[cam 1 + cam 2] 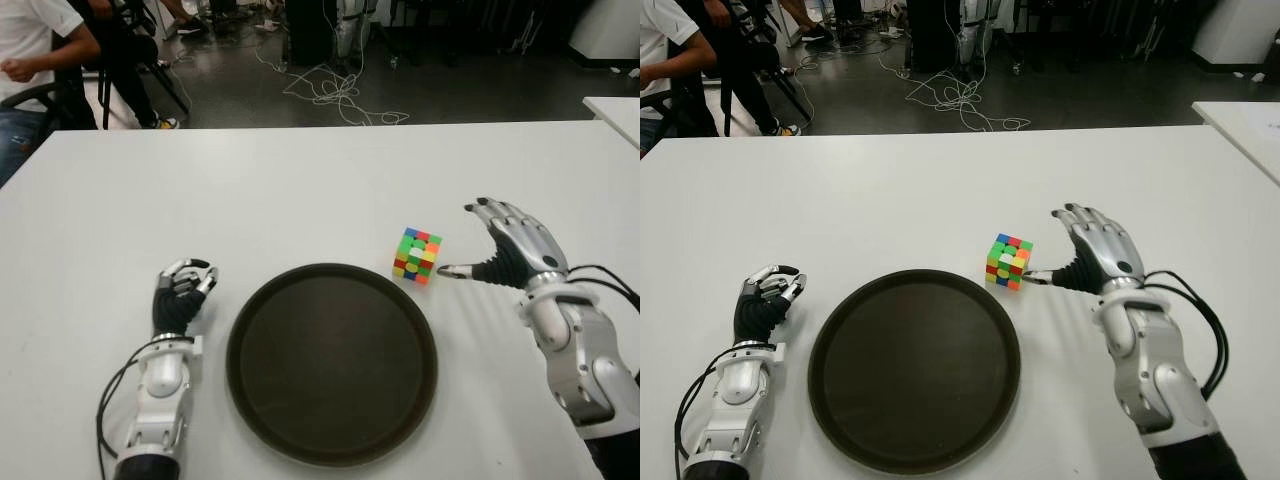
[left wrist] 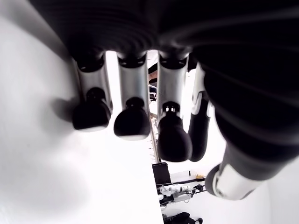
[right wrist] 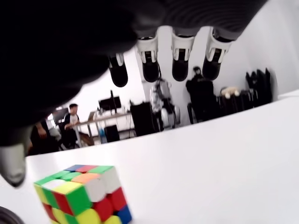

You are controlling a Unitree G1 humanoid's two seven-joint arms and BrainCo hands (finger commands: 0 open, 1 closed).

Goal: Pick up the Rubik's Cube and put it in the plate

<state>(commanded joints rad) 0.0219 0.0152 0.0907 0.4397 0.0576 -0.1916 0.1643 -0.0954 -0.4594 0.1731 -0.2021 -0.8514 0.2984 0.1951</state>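
The Rubik's Cube point(image 1: 418, 255) stands on the white table just beyond the right rim of the round dark plate point(image 1: 331, 362). My right hand point(image 1: 500, 250) is a little to the cube's right, open, thumb tip almost at the cube's lower right edge and fingers spread above the table. In the right wrist view the cube point(image 3: 81, 193) sits on the table in front of the hand, with the fingertips point(image 3: 180, 70) apart from it. My left hand point(image 1: 183, 292) shows left of the plate, fingers curled and holding nothing.
The white table point(image 1: 300, 190) stretches far behind the cube. A second white table corner point(image 1: 615, 110) shows at far right. A seated person point(image 1: 40, 50) and chairs are beyond the table's far left; cables lie on the floor.
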